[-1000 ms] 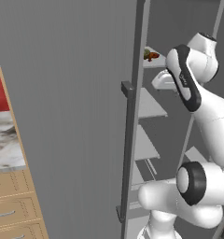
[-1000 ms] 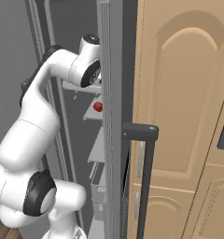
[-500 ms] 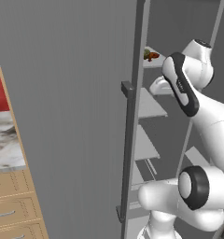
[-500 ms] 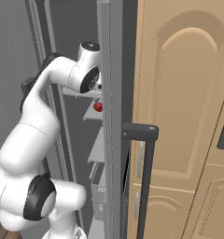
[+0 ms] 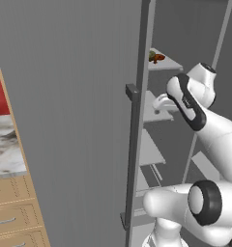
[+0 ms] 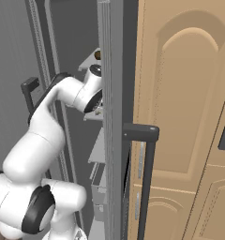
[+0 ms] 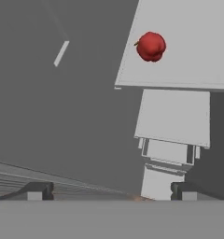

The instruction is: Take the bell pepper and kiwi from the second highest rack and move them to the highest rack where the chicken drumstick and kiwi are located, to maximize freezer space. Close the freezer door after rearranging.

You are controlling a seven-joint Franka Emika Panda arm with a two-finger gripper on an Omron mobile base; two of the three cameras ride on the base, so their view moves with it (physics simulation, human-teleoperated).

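So the end effector [image 7: 112,191] is sitting wide open with nothing between its fingertips [image 7: 37,190], looking down past the shelves. The bell pepper [image 7: 150,46] is lying on the second highest rack [image 7: 188,60], near that slab's front corner and well apart from the end effector. From the left base view, the chicken drumstick [image 5: 158,58] is resting up on the highest rack [image 5: 167,62], with something greenish touching it on its left, too small to tell what. The freezer door [image 5: 65,120] is standing open, its dark bar handle [image 5: 132,159] facing away from the arm.
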